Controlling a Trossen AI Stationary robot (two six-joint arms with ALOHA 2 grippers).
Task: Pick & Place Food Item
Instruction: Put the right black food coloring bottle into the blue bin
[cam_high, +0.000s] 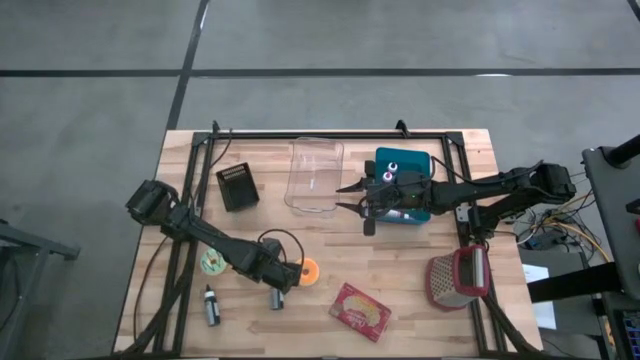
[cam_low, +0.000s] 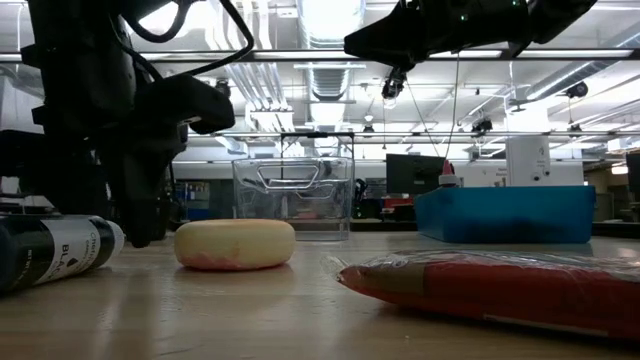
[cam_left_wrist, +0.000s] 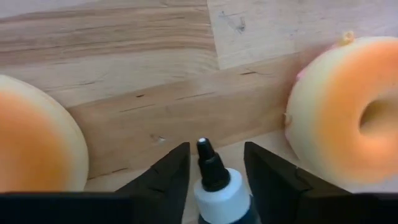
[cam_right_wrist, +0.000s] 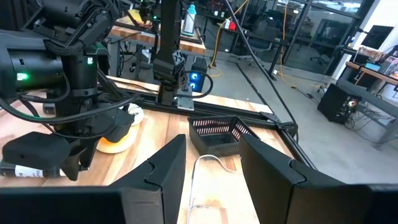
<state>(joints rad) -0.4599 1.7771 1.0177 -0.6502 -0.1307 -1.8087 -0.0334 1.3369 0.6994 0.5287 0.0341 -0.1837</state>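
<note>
A small dark bottle with a white collar and a black nozzle (cam_left_wrist: 214, 180) sits between the two fingers of my left gripper (cam_left_wrist: 216, 152), which points down at the table near its front edge (cam_high: 277, 285). The fingers stand close on either side of the bottle's body. An orange ring doughnut (cam_left_wrist: 348, 112) lies flat on the wood beside it (cam_high: 308, 270). Another orange-and-cream round (cam_left_wrist: 31, 143) lies on the bottle's other side. My right gripper (cam_high: 350, 197) hangs open and level above the edge of the blue box, with nothing between its fingers (cam_right_wrist: 211, 168). My left gripper comes at the dark bottle from above, one finger (cam_left_wrist: 165, 180) on each side of its body (cam_left_wrist: 221, 199). I cannot tell whether the fingers touch it. The bottle is down at the table, its nozzle sticking out past the fingertips.
A red snack packet (cam_high: 360, 310) lies at the front, a dark bottle (cam_high: 210, 305) at the front left, and a green-and-white ring (cam_high: 212, 262) behind it. A red grater (cam_high: 455, 280), a blue box (cam_high: 405, 185) and a black basket (cam_high: 237, 187) stand farther off.
</note>
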